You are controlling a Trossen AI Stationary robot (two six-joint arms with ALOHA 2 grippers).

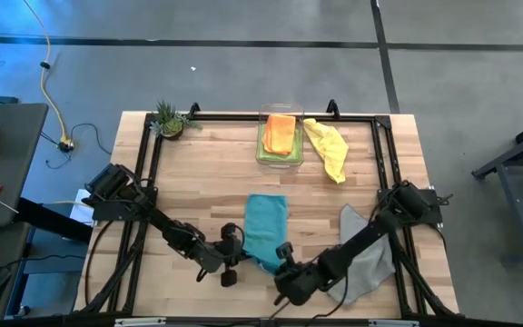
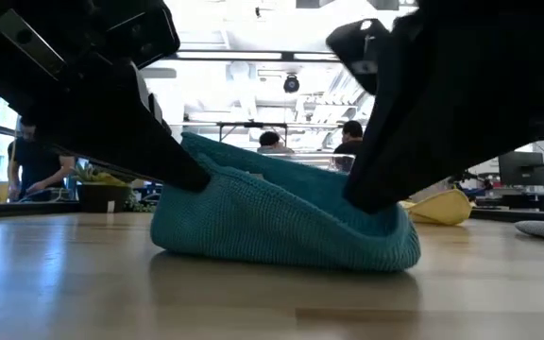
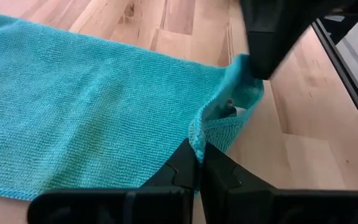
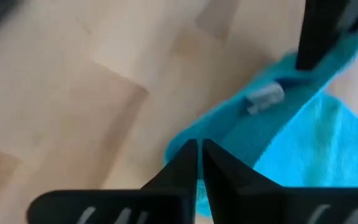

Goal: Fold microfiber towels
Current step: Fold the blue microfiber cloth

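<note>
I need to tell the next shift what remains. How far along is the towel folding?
Done, it seems: an orange towel lies on a lime green one in the clear bin. In hand: the left end effector and right end effector each pinch a near corner of the teal towel. Left: the yellow towel and grey towel lie unfolded.
</note>
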